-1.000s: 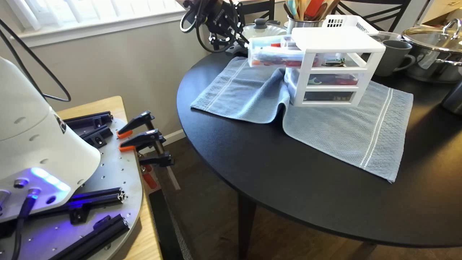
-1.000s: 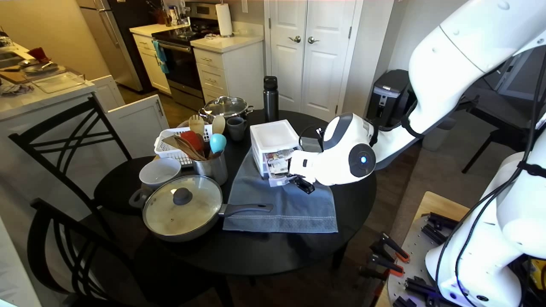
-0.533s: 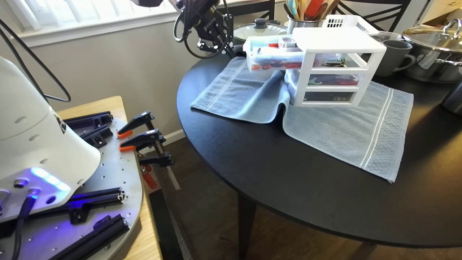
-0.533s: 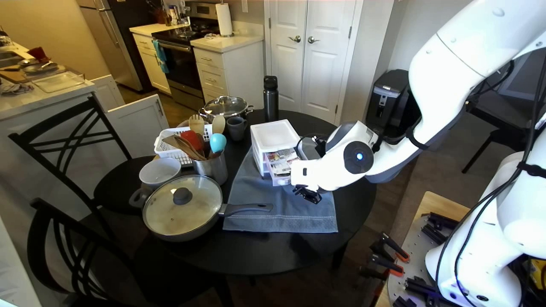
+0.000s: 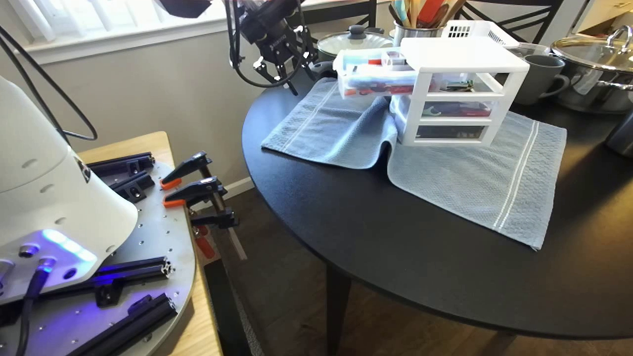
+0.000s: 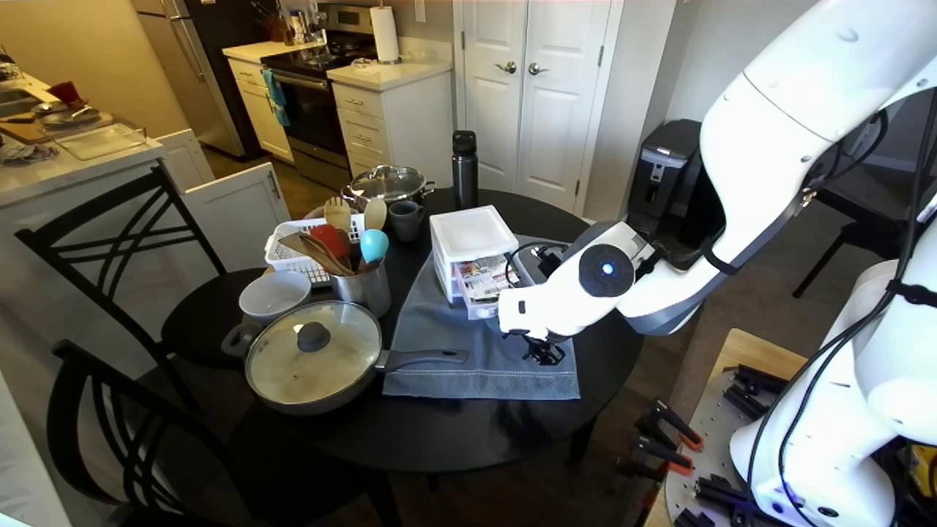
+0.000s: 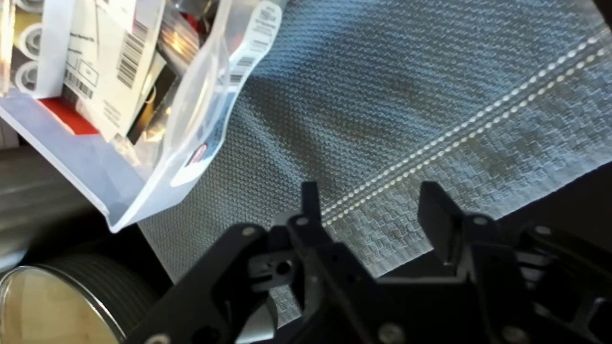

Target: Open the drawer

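Robot arm: right half of an exterior view, just drawn back; I judge the pull is over and the opening as good as done.
Surface: dark, rounded, unchanged since the earlier frame.
Towel: upper middle of an exterior view, creased, unshifted.
Organizer: center of an exterior view, practically where the earlier frame has it.
Drawer: upper left of the wrist view, standing well out of the organizer's top tier, packets inside; slightly farther out than a second ago, matching half a second ago.
End effector: lower right of the wrist view, jaws spread, nothing between them, apart from the drawer; a second ago it is right at the drawer's front.
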`<action>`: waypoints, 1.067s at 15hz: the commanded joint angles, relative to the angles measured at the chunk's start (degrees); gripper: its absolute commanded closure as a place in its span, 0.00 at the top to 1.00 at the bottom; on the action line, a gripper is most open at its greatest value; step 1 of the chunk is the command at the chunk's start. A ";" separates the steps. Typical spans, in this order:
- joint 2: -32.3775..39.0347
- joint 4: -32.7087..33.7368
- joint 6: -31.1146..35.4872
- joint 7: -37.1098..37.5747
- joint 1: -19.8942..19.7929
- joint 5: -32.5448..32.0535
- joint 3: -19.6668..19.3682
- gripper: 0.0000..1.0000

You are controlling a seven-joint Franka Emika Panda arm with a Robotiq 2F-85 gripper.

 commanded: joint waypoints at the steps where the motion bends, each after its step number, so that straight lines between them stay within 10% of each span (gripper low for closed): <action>1: -2.70 -1.29 0.99 -6.13 0.06 6.56 -0.16 0.85; 4: -4.10 -1.60 1.05 -8.91 0.24 11.39 -0.10 0.99; 16: -1.70 0.08 0.14 -6.31 0.07 9.82 0.08 1.00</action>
